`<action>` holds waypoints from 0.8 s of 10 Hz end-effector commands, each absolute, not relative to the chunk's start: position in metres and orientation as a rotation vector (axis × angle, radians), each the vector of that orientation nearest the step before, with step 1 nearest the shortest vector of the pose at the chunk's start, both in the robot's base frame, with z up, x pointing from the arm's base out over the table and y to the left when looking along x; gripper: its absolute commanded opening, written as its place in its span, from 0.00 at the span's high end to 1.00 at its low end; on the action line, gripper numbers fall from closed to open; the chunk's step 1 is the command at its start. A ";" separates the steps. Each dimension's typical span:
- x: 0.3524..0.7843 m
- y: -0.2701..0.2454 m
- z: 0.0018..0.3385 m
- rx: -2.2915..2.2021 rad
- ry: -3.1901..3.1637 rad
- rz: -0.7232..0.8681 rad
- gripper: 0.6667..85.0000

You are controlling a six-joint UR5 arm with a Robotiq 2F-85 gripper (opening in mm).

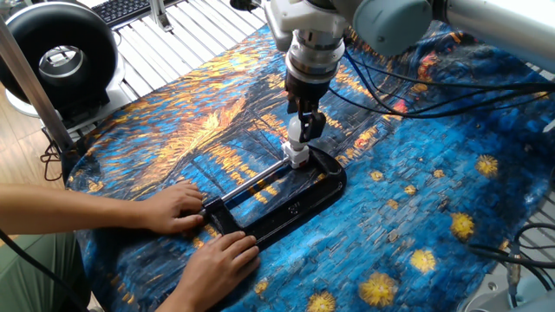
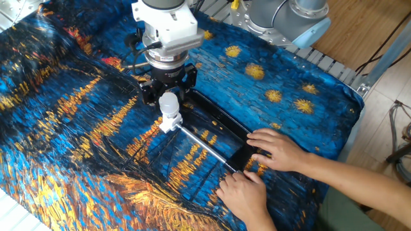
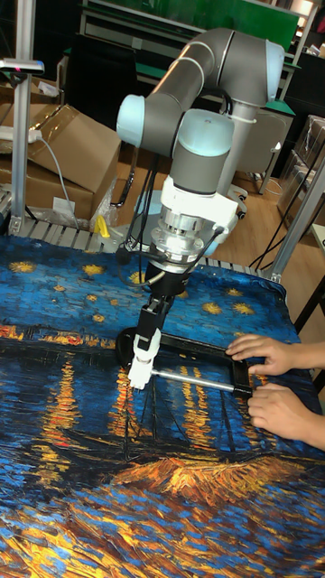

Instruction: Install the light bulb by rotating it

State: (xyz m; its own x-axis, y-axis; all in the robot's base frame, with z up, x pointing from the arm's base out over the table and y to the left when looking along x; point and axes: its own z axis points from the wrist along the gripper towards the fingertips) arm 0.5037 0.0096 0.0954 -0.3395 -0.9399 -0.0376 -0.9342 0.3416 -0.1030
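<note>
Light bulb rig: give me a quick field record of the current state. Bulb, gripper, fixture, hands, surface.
bulb: light bulb upright on the white socket block
gripper: gripper down around the bulb; fingers either side, contact unclear
fixture: black clamp frame with metal rod running to the socket block
hands: two human hands on the frame's far end
surface: blue and orange painted cloth

My arm (image 3: 217, 72) is built of thick grey tubes with pale blue caps at the joints, ending in a white wrist housing and a ribbed silver collar (image 3: 185, 230). Below that hangs my claw (image 2: 168, 97), a black block with two slim dark fingers (image 1: 310, 121). Black cables (image 3: 140, 212) loop beside my wrist.
</note>
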 end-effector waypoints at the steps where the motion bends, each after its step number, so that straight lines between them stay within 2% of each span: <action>1: 0.503 0.008 0.095 -1.789 2.455 -0.119 0.19; 6: 0.504 0.017 0.095 -1.830 2.397 -0.083 0.30; 8: 0.504 0.017 0.094 -1.852 2.379 -0.083 0.31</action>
State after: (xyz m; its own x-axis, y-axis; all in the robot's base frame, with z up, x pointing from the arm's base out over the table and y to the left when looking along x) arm 0.5035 0.0122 0.0934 -0.2620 -0.9640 -0.0445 -0.9564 0.2655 -0.1217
